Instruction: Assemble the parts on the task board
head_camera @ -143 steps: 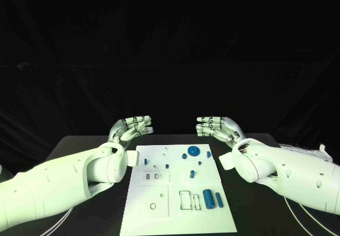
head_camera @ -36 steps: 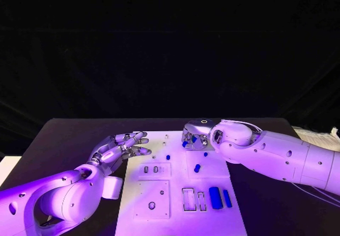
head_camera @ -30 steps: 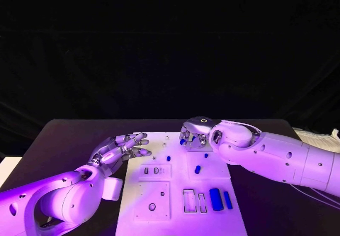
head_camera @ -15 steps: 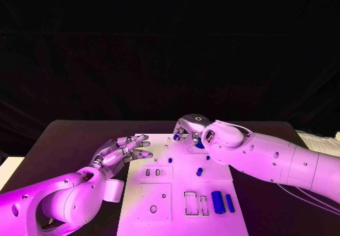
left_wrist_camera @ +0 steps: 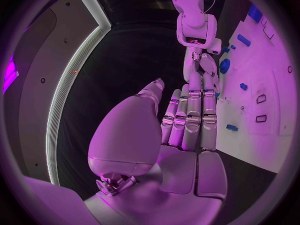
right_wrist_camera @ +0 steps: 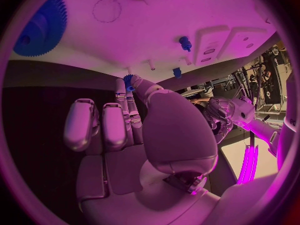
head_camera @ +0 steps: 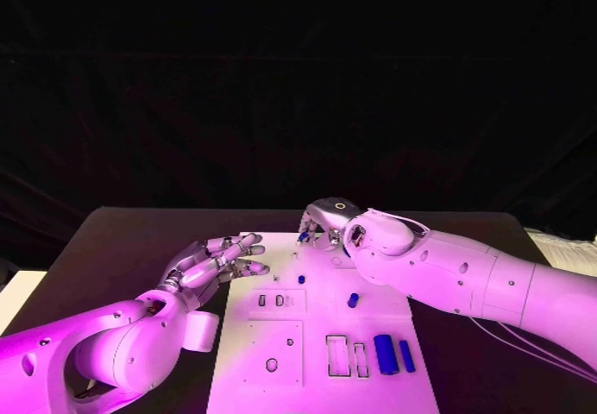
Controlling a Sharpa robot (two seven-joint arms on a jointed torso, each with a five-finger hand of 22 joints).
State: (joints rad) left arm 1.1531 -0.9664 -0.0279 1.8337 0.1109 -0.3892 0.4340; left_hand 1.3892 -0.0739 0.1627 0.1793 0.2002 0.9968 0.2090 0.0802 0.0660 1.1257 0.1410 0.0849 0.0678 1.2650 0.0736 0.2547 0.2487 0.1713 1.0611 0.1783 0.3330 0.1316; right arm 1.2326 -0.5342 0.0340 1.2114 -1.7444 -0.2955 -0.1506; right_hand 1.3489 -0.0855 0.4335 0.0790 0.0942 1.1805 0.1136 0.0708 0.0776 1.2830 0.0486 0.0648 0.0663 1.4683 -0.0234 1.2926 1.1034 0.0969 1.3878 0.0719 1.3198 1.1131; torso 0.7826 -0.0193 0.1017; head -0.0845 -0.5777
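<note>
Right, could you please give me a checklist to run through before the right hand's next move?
1. Right hand pinches a small part at its fingertips: ok.
2. Left hand holds nothing, fingers apart, at the left edge of the board, touching no parts: ok.
3. The spot where the small part should go is in sight: cannot tell; the right hand covers the board's far end in the head view.
4. Gear lies flat on the board, apart from the right hand's fingers: ok.
5. Two long parts lie side by side at the board's near end, out of the way: ok.
</note>
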